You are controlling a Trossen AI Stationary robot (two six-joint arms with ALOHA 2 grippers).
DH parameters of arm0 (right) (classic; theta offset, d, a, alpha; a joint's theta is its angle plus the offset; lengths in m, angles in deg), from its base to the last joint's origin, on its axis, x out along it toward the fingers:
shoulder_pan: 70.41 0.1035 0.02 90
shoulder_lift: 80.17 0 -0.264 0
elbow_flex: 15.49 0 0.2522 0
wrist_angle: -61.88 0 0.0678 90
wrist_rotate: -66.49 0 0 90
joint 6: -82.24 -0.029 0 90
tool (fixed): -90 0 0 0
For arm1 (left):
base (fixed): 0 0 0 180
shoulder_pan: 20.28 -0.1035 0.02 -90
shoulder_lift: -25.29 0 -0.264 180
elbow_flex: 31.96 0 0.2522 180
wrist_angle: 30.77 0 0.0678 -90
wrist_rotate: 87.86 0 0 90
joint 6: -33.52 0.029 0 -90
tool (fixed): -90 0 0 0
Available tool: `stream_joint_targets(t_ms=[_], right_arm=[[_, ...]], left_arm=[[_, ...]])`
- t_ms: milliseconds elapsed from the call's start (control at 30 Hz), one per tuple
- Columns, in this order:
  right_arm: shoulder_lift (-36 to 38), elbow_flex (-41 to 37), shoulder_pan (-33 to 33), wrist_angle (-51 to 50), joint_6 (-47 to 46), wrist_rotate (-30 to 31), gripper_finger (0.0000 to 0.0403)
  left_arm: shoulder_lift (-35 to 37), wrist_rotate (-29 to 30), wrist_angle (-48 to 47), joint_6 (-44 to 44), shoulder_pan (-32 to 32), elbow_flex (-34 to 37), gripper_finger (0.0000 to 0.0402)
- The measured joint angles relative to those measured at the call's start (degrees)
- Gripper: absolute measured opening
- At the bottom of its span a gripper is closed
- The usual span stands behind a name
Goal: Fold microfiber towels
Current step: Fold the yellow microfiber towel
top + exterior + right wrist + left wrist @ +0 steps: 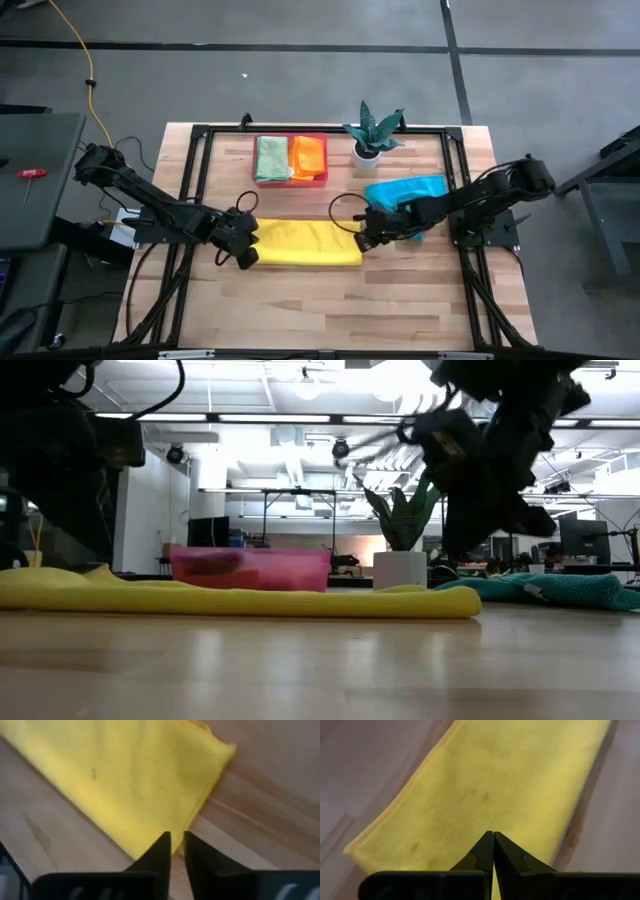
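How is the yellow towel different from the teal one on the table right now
The yellow towel lies flat as a long folded strip at mid-table; the teal towel sits bunched near the plant. The left gripper and right gripper are at the yellow towel's two ends; only the right arm crosses the teal one. Both rest on the table.

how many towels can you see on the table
4: a yellow towel lying between both grippers at the table's middle, a teal towel by the right arm, and a green towel and orange towel in the pink tray. More may be hidden.

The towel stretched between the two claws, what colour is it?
Plain yellow towel; the high view shows it best.
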Motion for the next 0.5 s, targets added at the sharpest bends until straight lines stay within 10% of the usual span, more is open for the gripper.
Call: stream_joint_targets(t_ms=[300,500], right_arm=[[-0.1,-6.8,-1.9,10.7,-13.8,-1.6,0.0184],[-3.3,-6.6,-1.9,11.4,-17.6,-3.0,0.0206]], left_arm=[[-1.4,0.3,3.3,-0.2,-0.1,0.0,0.0000],[-1.3,1.2,3.5,-0.2,-0.1,0.0,0.0000]])
